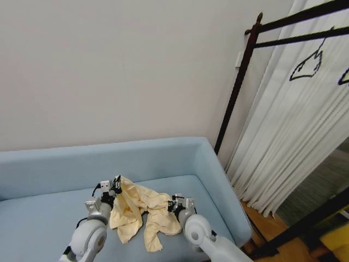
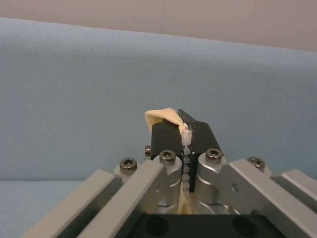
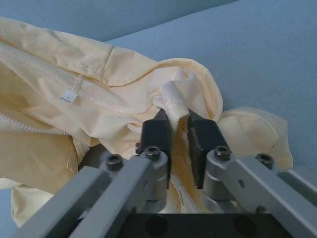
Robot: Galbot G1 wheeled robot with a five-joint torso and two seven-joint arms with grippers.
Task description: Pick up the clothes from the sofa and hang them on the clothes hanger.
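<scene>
A pale yellow garment lies crumpled on the light blue sofa. My left gripper is shut on its left upper edge; in the left wrist view a bit of yellow cloth sticks out between the closed fingers. My right gripper is at the garment's right side, shut on a fold of the cloth pinched between its black pads. The dark clothes rack stands to the right of the sofa.
A white wall rises behind the sofa. White curtains hang behind the rack on the right. The sofa's right arm sits between the garment and the rack. Wood floor shows at lower right, with a dark rack foot.
</scene>
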